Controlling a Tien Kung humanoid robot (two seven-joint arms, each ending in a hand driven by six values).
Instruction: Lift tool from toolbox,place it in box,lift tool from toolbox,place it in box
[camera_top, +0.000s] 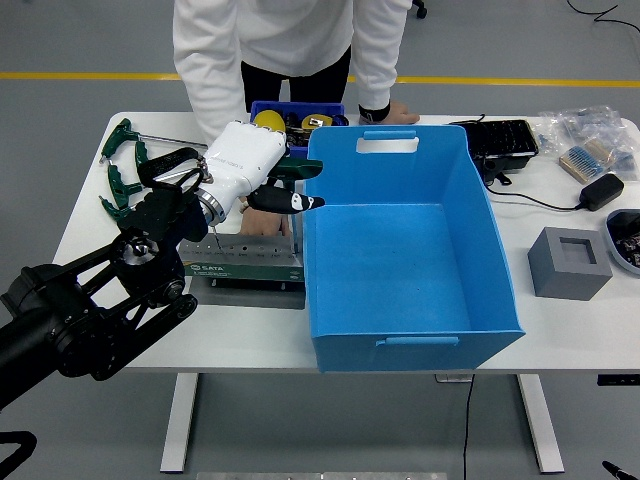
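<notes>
1. The left hand (262, 178), with a smooth white shell and black-tipped fingers (300, 203), gripped a dark green-handled tool (298, 170) above the toolbox and just beside the bin's left wall.
2. The grey-green metal toolbox (243, 264), a long block with a row of holes, lay on the white table (560, 330), touching the bin's left side.
3. The large blue plastic bin (410, 250), rectangular with slotted handles, stood mid-table.
4. More green T-handled wrenches (124, 165) lay at the far left.
5. A person in white sleeves (205, 70) leaned over, one hand (392, 112) resting on the table behind the bin.
6. A grey foam cube (568, 262) with a square recess sat to the right.
</notes>
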